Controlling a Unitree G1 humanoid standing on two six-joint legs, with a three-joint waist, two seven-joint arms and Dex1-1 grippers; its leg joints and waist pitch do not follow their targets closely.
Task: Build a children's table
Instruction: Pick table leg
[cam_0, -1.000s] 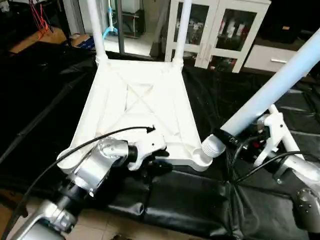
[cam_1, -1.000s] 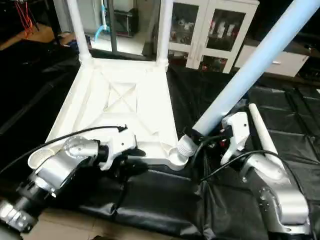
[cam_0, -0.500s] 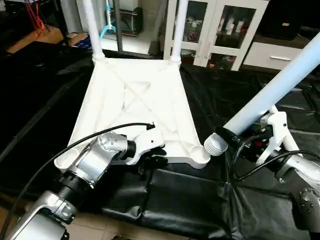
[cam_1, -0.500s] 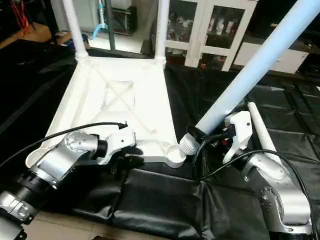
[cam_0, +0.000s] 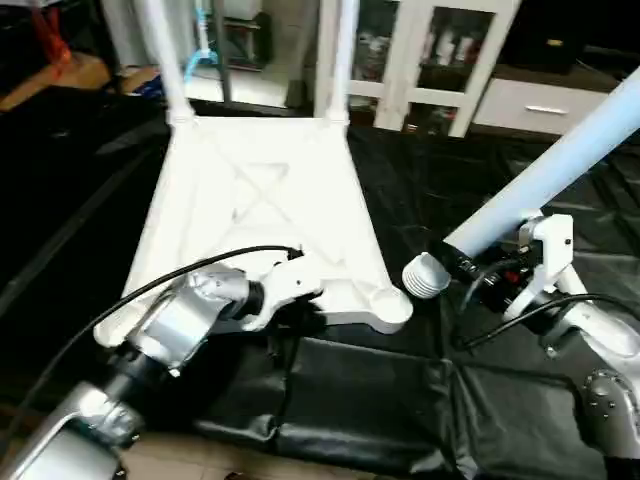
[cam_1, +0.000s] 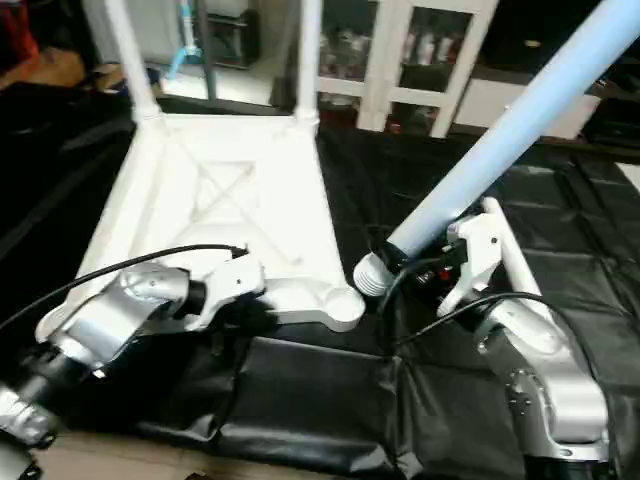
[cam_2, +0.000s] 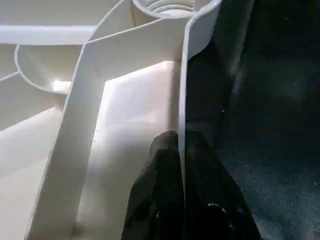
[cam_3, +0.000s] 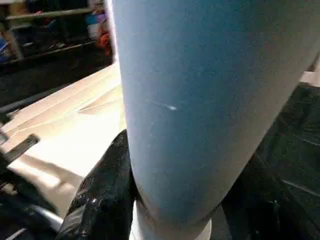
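**Item: upturned children's table, third leg held at its near right corner socket**

Head views: tabletop (cam_0: 265, 215) lies underside up on the black-covered work surface (cam_0: 400, 400), two legs already standing in its far corners (cam_0: 335, 60). Left gripper (cam_0: 300, 300) sits at the tabletop's near edge. Right gripper (cam_1: 440, 270) grasps the loose leg (cam_1: 500, 150) near its ribbed tip, which hangs just beside the near right socket (cam_0: 385, 300), tilted and not yet entered. A fourth leg (cam_1: 515, 270) lies on the surface behind that arm.
Left wrist view: black fingers (cam_2: 165, 200) clenched on the thin rim wall.
Right wrist view: fingers (cam_3: 107, 195) wrap the leg's shaft.
Risk, as judged: a slanted tip may catch the socket lip and shove the tabletop; the thin pinch could slip.
Markings: no writing readable.
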